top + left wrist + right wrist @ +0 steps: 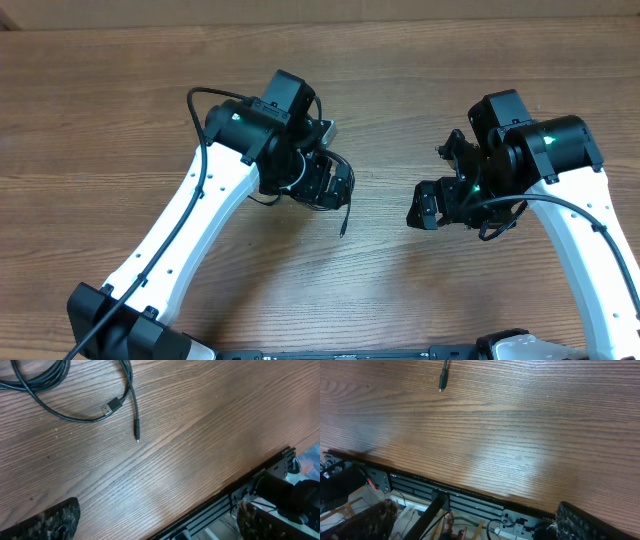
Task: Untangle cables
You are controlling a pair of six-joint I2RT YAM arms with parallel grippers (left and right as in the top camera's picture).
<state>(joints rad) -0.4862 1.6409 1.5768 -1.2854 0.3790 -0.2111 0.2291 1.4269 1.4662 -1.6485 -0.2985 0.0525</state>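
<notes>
The cables (45,382) lie as thin black cords on the wooden table, coiled at the top left of the left wrist view. A flat silvery plug (111,408) and a slim black plug end (137,435) trail out of the coil. In the overhead view my left arm covers most of them and only one cord end (343,222) shows. My left gripper (335,190) hovers above them, open and holding nothing, with its fingertips (52,520) wide apart. My right gripper (430,203) is open and empty, to the right of the cords. One plug tip (442,382) shows in the right wrist view.
The table's front edge (235,487) with a black metal rail runs through both wrist views, and below it are frame parts and wiring (445,520). Thicker black wires (200,130) run along the white arms. Bare wood (390,270) lies between the grippers.
</notes>
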